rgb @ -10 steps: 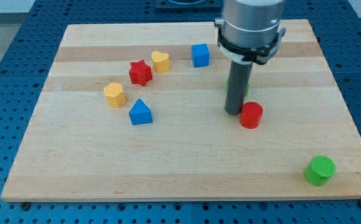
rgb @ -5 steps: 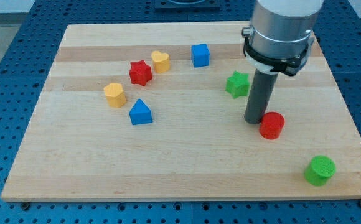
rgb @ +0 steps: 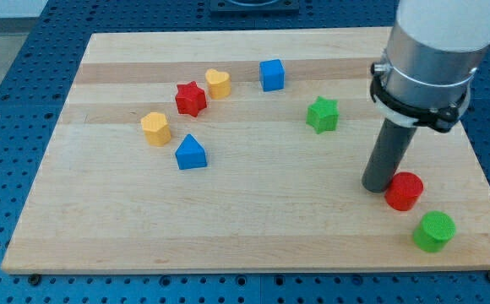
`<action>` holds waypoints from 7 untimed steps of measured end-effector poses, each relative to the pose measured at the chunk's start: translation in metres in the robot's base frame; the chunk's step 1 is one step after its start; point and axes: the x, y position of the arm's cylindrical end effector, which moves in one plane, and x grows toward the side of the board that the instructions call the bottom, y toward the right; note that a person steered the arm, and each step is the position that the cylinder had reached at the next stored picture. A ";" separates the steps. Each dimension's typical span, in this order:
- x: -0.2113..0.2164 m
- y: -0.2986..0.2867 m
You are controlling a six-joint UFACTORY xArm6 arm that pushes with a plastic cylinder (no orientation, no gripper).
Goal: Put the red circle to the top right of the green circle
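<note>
The red circle (rgb: 405,191) lies near the board's lower right, just up and left of the green circle (rgb: 434,230), with a small gap between them. My tip (rgb: 377,186) rests on the board touching the red circle's left side. The dark rod rises from there to the grey arm body at the view's top right.
A green star (rgb: 322,114) lies up and left of my tip. A blue cube (rgb: 271,74), yellow heart (rgb: 218,83), red star (rgb: 191,99), yellow block (rgb: 155,128) and blue triangle (rgb: 191,153) lie on the board's left half. The wooden board's right edge (rgb: 473,169) is close to the circles.
My tip has slid right and down, pushing the red circle from the board's middle right to just beside the green circle. The green star, hidden before, now shows.
</note>
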 end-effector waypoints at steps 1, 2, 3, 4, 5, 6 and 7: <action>0.000 0.011; 0.001 0.020; 0.004 0.029; 0.006 0.038; 0.010 0.046; 0.012 0.051; 0.014 0.052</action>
